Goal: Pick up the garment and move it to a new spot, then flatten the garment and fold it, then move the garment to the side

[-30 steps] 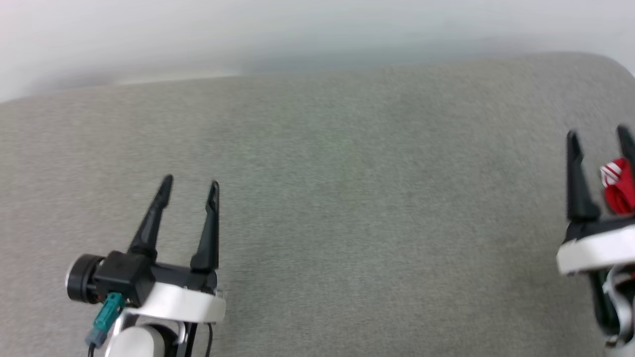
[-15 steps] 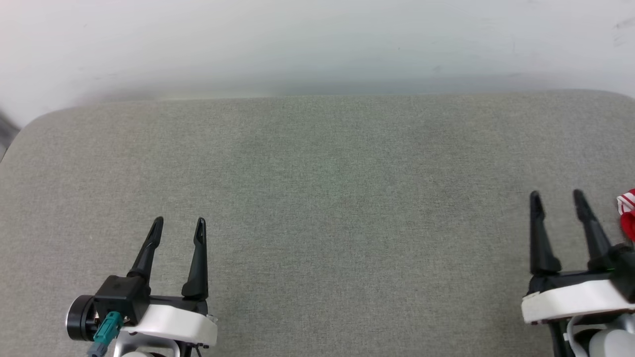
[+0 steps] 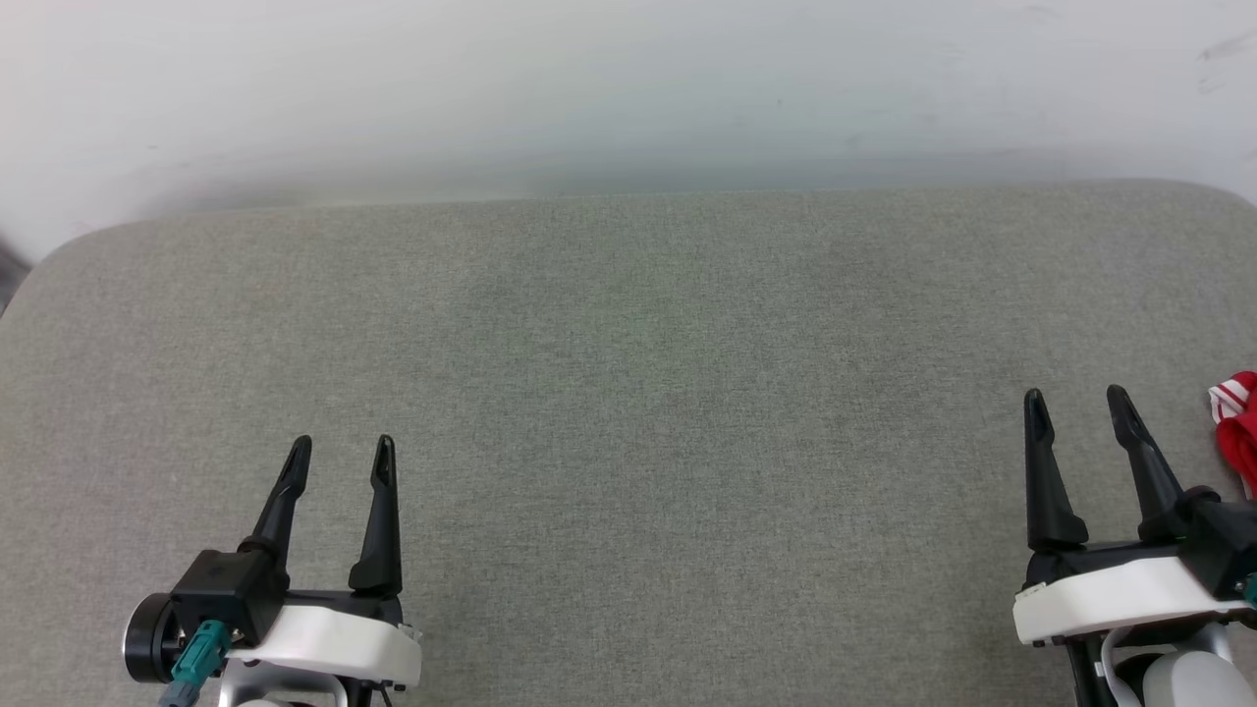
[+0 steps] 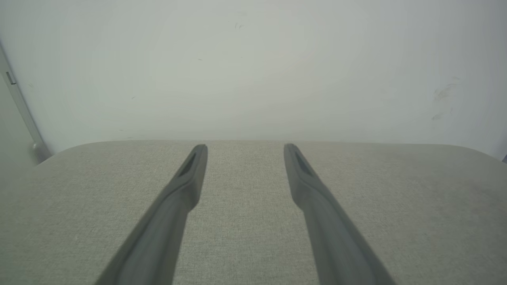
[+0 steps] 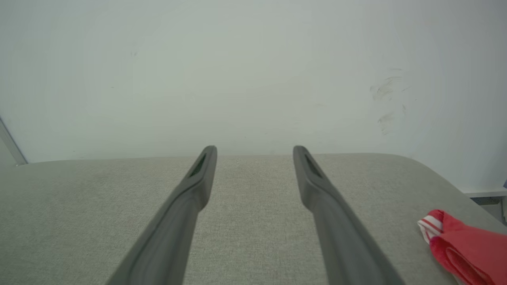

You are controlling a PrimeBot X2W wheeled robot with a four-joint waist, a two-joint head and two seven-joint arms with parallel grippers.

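Note:
A corner of the red garment [image 3: 1239, 424] with red-white stripe trim lies on the grey cushioned surface at the far right edge of the head view; most of it is cut off by the frame. In the right wrist view the garment [image 5: 463, 246] sits at the lower right. My right gripper [image 3: 1078, 407] stands open just left of it, apart from the fabric, nothing between its fingers; the same gap shows for the right gripper [image 5: 254, 152] in its wrist view. At the lower left my left gripper [image 3: 341, 452] is open and empty, as is the left gripper [image 4: 245, 149] in its own view.
The grey fabric surface [image 3: 628, 393] has rounded back corners and ends at a pale wall [image 3: 628, 88]. A wide bare stretch of it lies between the two grippers.
The head camera has shifted, so the whole picture moved. The right gripper now sits fully left of the garment, whose corner earlier showed between its fingers. Both grippers stayed open.

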